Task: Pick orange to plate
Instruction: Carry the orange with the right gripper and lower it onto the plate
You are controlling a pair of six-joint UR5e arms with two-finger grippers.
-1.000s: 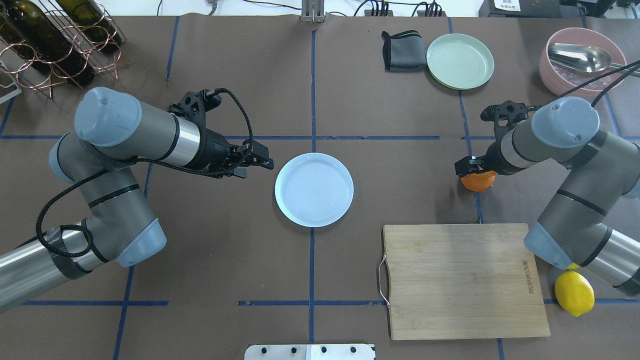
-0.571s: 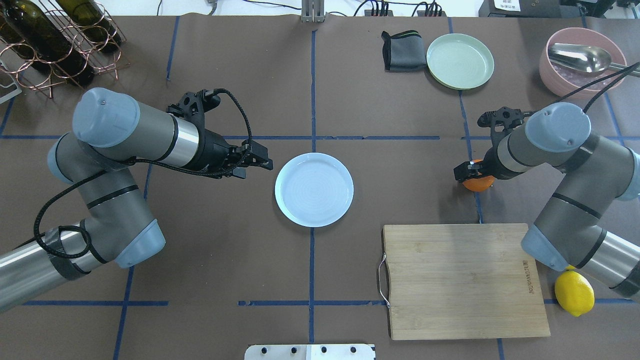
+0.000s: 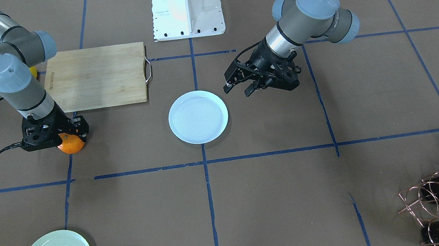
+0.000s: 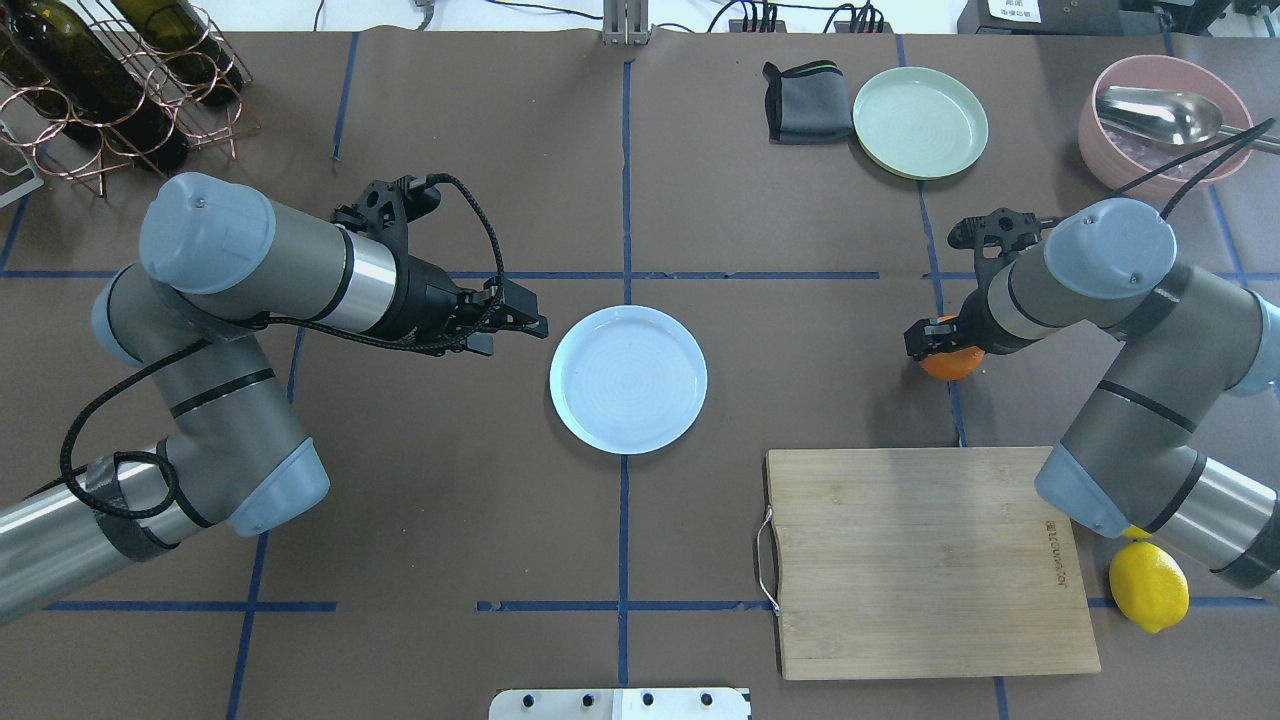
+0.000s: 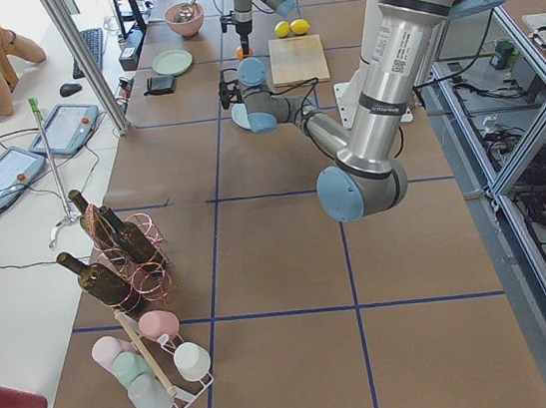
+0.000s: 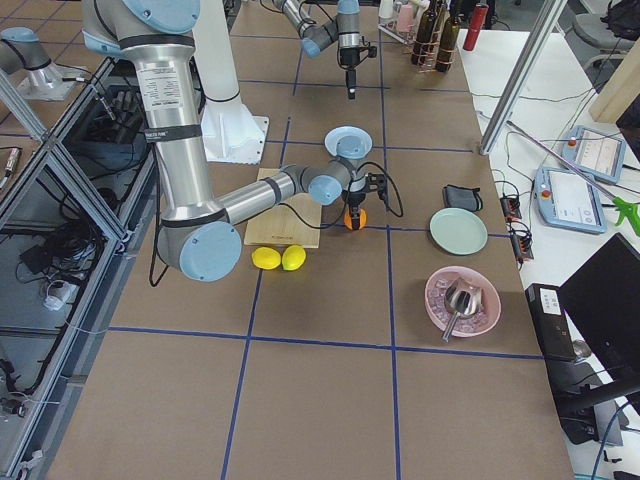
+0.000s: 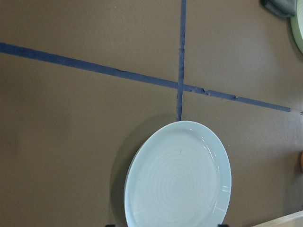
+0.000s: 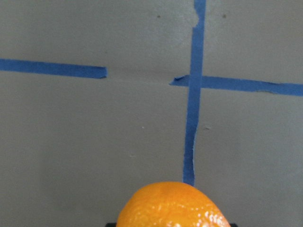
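Observation:
The orange (image 4: pixel 952 364) rests on the brown table at the right, on a blue tape line, and fills the bottom middle of the right wrist view (image 8: pixel 173 205). My right gripper (image 4: pixel 938 345) stands low over it, with its fingers closed on the fruit, which it partly covers (image 3: pixel 71 145). The white plate (image 4: pixel 628 379) lies at the table's centre and holds nothing. My left gripper (image 4: pixel 522 325) hovers open just left of the plate, which its wrist camera also sees (image 7: pixel 177 179).
A bamboo cutting board (image 4: pixel 925 560) lies in front of the orange, with a lemon (image 4: pixel 1148 587) at its right. A pale green plate (image 4: pixel 920 122), a grey cloth (image 4: pixel 800 100) and a pink bowl with a spoon (image 4: pixel 1160 120) sit at the back right. A bottle rack (image 4: pixel 110 80) stands back left.
My right arm has shifted slightly left and lowered over the orange, so less of the fruit shows. The left arm has barely moved.

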